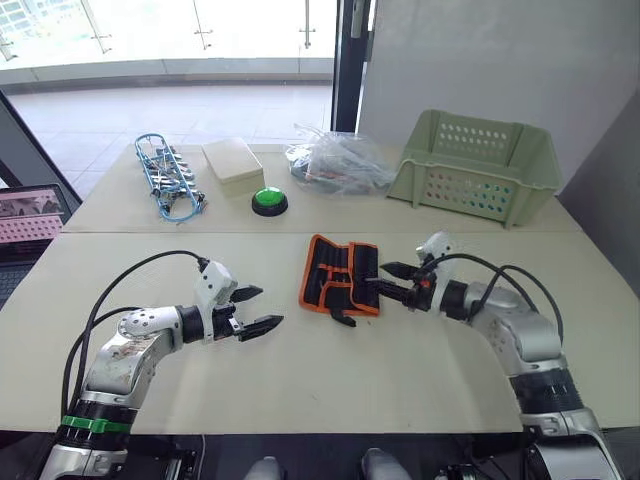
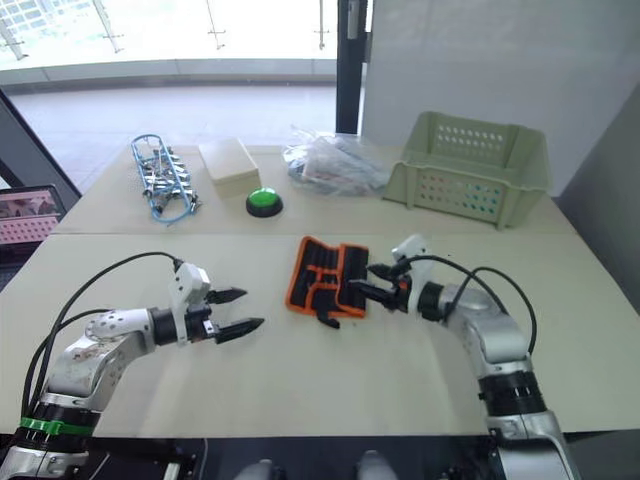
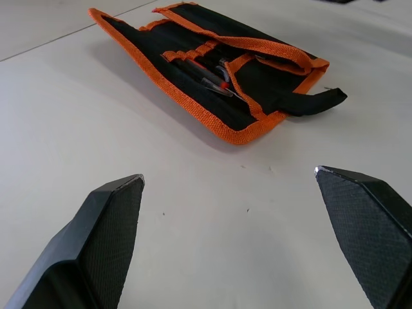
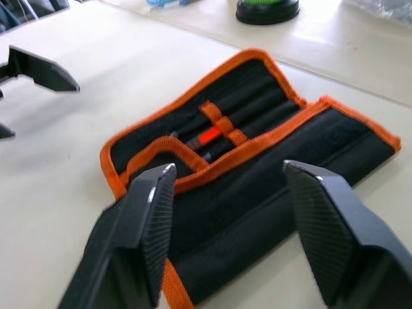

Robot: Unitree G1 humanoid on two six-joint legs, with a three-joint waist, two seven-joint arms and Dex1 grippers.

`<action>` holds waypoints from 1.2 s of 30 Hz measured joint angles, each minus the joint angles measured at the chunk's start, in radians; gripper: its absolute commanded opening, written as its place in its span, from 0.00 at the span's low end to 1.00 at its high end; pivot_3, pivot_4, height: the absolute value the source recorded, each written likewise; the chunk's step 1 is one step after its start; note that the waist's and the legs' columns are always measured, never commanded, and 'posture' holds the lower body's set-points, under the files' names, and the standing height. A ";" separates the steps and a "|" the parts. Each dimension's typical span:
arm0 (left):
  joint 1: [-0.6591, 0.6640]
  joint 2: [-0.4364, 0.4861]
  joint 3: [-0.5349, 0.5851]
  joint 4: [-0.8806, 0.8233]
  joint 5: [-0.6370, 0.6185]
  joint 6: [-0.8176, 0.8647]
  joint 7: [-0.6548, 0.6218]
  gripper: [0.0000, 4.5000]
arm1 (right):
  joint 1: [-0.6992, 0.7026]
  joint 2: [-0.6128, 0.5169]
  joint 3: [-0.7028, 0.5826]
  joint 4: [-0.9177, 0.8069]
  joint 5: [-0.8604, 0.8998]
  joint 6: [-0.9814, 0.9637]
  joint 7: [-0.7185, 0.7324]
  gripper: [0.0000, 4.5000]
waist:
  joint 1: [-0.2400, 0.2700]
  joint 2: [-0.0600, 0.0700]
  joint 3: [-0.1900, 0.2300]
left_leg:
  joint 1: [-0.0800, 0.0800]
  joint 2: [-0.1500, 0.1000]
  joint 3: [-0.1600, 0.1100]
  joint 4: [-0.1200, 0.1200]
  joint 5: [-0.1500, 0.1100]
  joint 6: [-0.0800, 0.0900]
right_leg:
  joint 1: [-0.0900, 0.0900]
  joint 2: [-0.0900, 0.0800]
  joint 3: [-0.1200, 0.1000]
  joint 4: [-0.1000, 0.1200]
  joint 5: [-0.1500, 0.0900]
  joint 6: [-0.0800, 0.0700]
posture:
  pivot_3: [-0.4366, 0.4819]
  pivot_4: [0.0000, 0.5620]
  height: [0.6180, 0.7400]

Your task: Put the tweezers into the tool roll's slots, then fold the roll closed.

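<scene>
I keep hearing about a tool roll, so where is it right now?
The tool roll lies partly folded mid-table, just in front of the closing right gripper and nearer than the green button.

Bright, with daylight from the windows point(image 1: 180, 35) behind the table point(image 1: 300, 380). Soft shadows only. Slightly blown out at the glass; blurred near the wrist views' close edges.
</scene>
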 measured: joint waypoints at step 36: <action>-0.225 -0.308 0.074 0.147 -0.184 0.466 0.346 0.00 | 0.000 0.046 0.116 0.071 -0.197 -0.088 -0.086 0.00 | 0.006 -0.001 0.000 | 0.003 -0.001 0.000 0.001 0.001 -0.001 | 0.003 -0.001 0.000 0.001 0.000 0.000 | 0.48 0.27 1.00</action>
